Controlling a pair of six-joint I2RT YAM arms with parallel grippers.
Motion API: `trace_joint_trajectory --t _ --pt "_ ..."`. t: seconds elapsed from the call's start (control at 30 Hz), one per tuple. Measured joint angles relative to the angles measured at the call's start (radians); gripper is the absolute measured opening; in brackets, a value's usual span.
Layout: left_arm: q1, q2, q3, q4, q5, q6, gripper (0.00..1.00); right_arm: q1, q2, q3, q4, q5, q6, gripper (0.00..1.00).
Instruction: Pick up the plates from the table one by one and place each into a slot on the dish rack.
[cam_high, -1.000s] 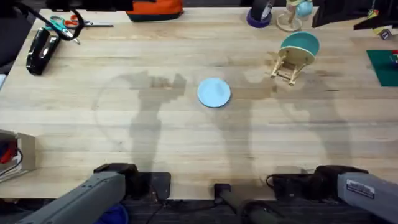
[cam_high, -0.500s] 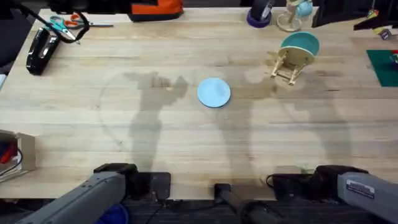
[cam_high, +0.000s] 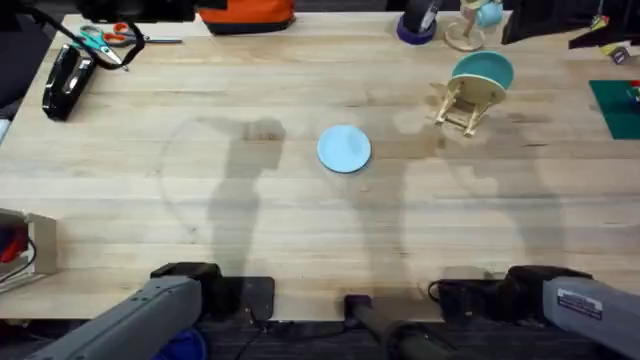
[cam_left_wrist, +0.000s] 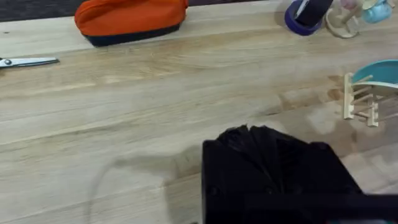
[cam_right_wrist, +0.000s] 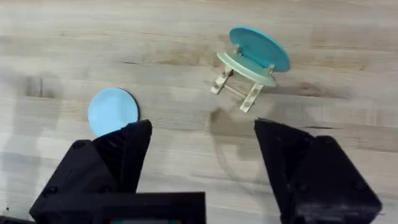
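One teal plate (cam_high: 482, 69) is racked already, the pale blue plate (cam_high: 344, 148) is next, to be approached by the right gripper (cam_right_wrist: 202, 146), jaws spread wide and empty; the left's are shut.

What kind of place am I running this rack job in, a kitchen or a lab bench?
Likely a workshop or lab bench, not a kitchen. The table is bare light wood planks, with scissors, an orange pouch and a black stapler-like tool along its far edge, beside the dish rack.

No legible text; perhaps a blurred label (cam_high: 580, 298) on the right arm.
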Motion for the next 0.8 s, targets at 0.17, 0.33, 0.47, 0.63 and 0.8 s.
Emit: trace_joint_trajectory --t 0.17,0.33,0.47,0.63,0.8 --pt "0.000 0.000 0.000 -0.015 0.000 0.000 0.042 0.000 0.000 0.000 0.000 0.000 0.000 0.994" --pt "0.000 0.003 0.000 -0.040 0.009 0.000 0.042 0.000 0.000 0.000 0.000 0.000 0.000 0.995" --pt "0.000 0.034 0.001 -0.048 0.063 0.000 0.042 0.000 0.000 0.000 0.000 0.000 0.000 0.995" --pt "0.000 0.109 0.001 -0.048 0.169 0.001 0.040 0.000 0.000 0.000 0.000 0.000 0.000 0.995" --pt "0.000 0.163 0.001 -0.048 0.305 0.022 0.040 0.000 0.000 0.000 0.000 0.000 0.000 0.995"
